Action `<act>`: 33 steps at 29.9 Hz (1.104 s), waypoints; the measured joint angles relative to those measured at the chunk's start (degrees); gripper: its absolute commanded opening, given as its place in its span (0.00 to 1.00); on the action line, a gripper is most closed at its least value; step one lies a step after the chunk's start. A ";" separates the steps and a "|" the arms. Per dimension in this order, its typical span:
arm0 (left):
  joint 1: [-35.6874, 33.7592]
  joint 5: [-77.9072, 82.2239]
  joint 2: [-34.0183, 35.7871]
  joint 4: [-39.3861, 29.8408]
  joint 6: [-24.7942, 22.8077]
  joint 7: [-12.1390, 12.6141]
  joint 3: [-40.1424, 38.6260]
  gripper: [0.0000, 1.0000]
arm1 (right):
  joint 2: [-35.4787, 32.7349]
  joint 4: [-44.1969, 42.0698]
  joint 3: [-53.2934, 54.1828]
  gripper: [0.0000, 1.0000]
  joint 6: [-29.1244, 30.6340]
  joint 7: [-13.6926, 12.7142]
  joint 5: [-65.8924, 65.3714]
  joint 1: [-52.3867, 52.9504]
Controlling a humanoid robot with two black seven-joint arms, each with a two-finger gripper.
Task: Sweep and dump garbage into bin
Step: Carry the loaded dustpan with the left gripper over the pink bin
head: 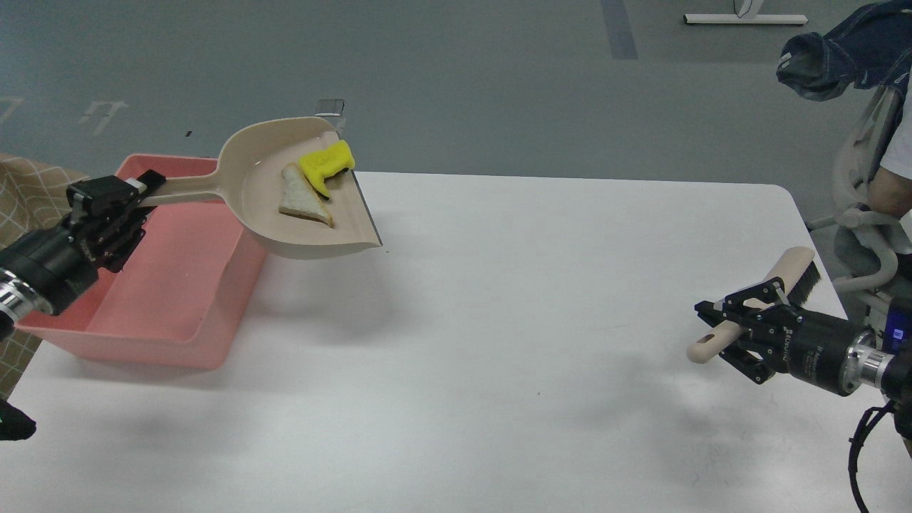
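My left gripper (117, 199) is shut on the handle of a beige dustpan (263, 214), held in the air over the right rim of the pink bin (178, 299). In the pan lie a slice of white bread (299, 203) and a yellow sponge piece (324, 162). My right gripper (737, 331) is shut on the beige handle of a hand brush (773, 285) with dark bristles, above the table's right side.
The white table (499, 320) carries the bin at its left end. A chair with blue clothing (855, 50) and a person stand beyond the right edge. A checked cloth (28, 185) lies left of the bin.
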 measured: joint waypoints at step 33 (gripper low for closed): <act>-0.14 -2.98 1.70 2.14 -0.10 0.00 -1.68 0.20 | -0.08 0.97 -0.17 1.00 0.00 -0.31 -9.47 -3.45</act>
